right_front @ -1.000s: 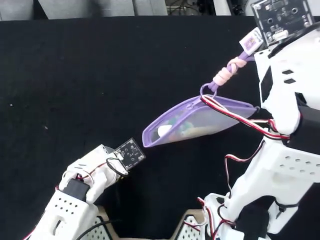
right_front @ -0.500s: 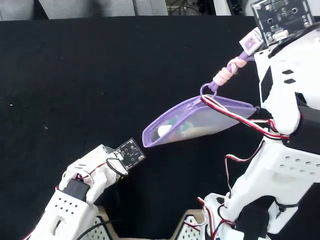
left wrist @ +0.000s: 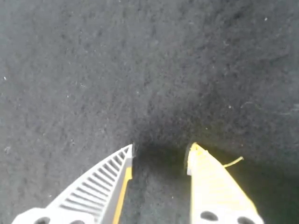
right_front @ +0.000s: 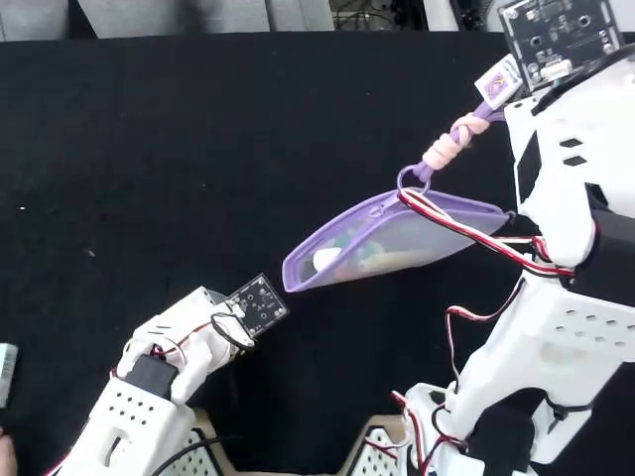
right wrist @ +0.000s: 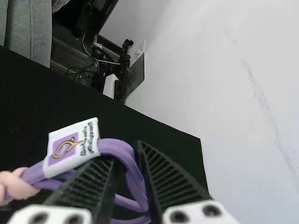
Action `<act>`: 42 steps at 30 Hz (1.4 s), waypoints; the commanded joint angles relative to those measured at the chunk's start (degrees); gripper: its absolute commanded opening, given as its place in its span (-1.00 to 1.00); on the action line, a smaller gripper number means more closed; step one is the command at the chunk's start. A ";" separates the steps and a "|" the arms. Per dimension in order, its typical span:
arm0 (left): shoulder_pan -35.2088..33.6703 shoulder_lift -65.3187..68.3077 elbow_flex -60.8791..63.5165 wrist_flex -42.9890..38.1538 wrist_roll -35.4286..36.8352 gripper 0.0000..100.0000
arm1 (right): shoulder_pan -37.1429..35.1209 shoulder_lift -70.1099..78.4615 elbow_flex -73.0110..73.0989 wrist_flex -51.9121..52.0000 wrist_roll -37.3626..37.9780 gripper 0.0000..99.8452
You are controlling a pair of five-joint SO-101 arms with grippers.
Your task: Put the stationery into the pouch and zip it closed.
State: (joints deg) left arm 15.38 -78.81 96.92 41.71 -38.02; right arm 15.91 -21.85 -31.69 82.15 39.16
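You are gripping the braided purple-and-pink cord (right_front: 446, 147) of the pouch (right_front: 392, 243) with the right gripper (right wrist: 126, 156). Its jaws are pinching shut on the purple strands just beside the white label tag (right wrist: 72, 142). The cord is running down to the zip pull ring (right_front: 415, 178), so the translucent purple pouch is hanging tilted over the black table (right_front: 198, 149), near the middle. I cannot tell whether its low end is touching the cloth. The stationery (right_front: 325, 260) is showing through the pouch wall as a white piece and something greenish beside it.

Judging by this, you are holding the pouch up by its cord, and the zipping step is not yet begun. The ring is sitting at the high end of the zip line, though the seam is too small here to confirm it is shut all along.

The left gripper (left wrist: 161, 149) is hovering low over bare cloth, well apart from the pouch, with its jaws spread and nothing between them. The next move is probably calling for it to go left, away from the pouch, toward the item at the table's edge.

The right arm's red-and-white wires (right_front: 466, 233) are crossing in front of the pouch and could be snagging on the ring. A small grey object (right_front: 6, 375) is sitting at the table's left edge.
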 commanded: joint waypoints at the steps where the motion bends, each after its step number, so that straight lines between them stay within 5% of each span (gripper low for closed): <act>1: 0.13 0.53 0.84 -0.35 -0.18 -0.60 | 0.88 -0.31 -0.75 -1.14 -0.09 -0.98; 22: 0.31 0.53 0.84 -0.35 -0.09 -0.60 | 0.70 -0.31 -0.75 -1.14 -0.09 -0.98; 30: 5.23 0.53 0.84 -0.35 -0.26 -0.60 | 0.88 -0.31 -0.75 -1.14 -0.09 -0.98; 37: -2.95 0.35 -5.58 -1.85 0.00 -0.60 | 0.88 -0.31 -0.75 -1.14 -0.09 -0.98; 42: -14.11 0.35 -21.32 11.52 0.09 -0.60 | 0.53 -0.31 -0.75 -1.14 -0.09 -0.98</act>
State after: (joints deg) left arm 8.62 -78.29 89.89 44.26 -38.20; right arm 15.91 -21.85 -31.69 82.15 39.16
